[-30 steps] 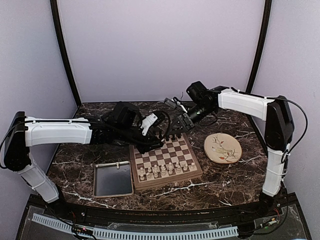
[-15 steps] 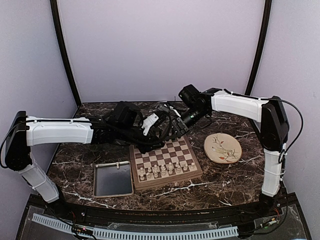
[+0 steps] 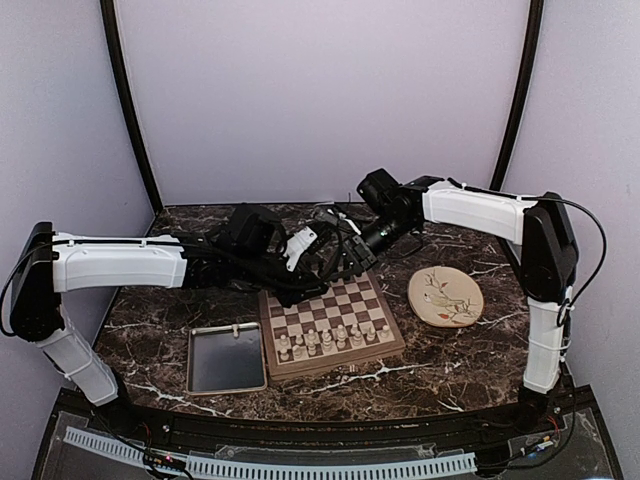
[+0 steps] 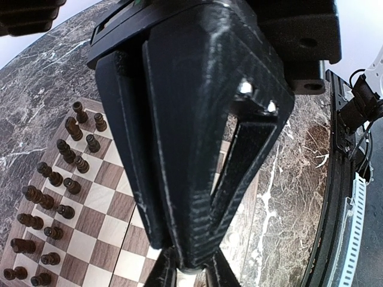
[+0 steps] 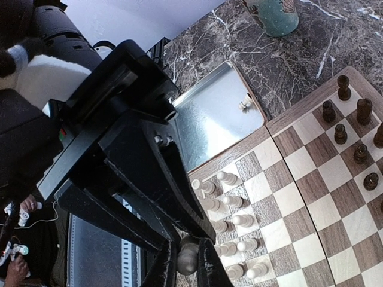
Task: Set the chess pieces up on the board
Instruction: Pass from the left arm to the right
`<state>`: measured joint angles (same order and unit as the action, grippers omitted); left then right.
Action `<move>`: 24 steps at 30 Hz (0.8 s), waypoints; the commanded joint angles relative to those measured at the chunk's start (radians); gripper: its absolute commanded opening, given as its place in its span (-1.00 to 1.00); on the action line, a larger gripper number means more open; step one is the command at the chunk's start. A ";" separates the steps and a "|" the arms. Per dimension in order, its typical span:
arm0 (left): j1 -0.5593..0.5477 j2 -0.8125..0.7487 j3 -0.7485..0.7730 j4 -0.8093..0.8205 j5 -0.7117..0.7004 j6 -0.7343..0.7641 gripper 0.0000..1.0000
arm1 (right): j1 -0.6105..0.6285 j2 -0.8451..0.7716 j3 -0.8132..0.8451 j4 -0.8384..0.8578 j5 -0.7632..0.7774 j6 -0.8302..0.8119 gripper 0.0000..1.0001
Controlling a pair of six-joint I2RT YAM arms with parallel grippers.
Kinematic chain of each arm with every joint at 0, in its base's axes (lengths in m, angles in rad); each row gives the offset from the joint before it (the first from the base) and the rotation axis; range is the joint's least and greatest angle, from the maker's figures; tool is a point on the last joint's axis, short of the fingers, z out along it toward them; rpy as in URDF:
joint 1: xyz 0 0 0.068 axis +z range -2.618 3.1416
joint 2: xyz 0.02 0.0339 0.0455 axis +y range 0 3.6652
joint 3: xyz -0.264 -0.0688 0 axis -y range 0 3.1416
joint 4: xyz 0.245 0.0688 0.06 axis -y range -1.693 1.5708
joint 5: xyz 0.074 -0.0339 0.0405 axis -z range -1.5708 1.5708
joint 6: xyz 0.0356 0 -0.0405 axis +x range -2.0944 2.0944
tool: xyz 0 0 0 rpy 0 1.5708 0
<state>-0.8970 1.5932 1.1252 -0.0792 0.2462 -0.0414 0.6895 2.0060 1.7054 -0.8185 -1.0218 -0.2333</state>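
Dark marble bench (image 3: 150, 320) carries the board (image 3: 338, 364) at its middle. A grey metal tray (image 3: 225, 365) lies just beside the board's left edge, and a round floral plate (image 3: 445, 296) lies apart on its right. A teal mug (image 5: 278, 15) stands on the bench beyond the tray.

Both arms reach in over the far side of the board and meet there. From above, their black wrists hide most of the far left corner. The dark pieces (image 4: 54, 179) stand in two files along the far edge. The cream pieces (image 3: 330, 340) fill the two near ranks. One lone cream figurine (image 5: 245, 104) lies in the tray near its far edge.

The right claw (image 5: 185, 266) is clamped on a cream piece (image 5: 187, 257), held above the cream ranks. The left arm's black housing crowds in close beside it.

The left claw (image 4: 190, 269) has its fingers drawn nearly together over the board. A pale sliver shows between the tips, but I cannot tell whether it is a piece. The right claw's bulk blocks much of the left wrist view.
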 commanded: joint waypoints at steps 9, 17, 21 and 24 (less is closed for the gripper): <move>-0.005 0.002 -0.002 0.005 -0.122 -0.024 -0.35 | 0.006 -0.012 0.004 0.026 0.087 -0.004 -0.99; -0.005 -0.021 -0.043 -0.021 -0.130 0.008 -0.13 | -0.040 -0.045 -0.020 0.031 0.142 -0.033 -1.00; -0.005 -0.049 -0.076 -0.032 -0.162 0.008 -0.11 | -0.065 -0.110 -0.112 0.043 0.264 -0.117 -1.00; -0.002 -0.052 -0.077 -0.047 -0.202 -0.004 -0.11 | -0.065 -0.179 -0.235 0.092 0.404 -0.191 -1.00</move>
<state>-0.9012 1.5894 1.0618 -0.0925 0.1009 -0.0463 0.6319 1.9354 1.5890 -0.7792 -0.8013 -0.3115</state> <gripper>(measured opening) 0.443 0.094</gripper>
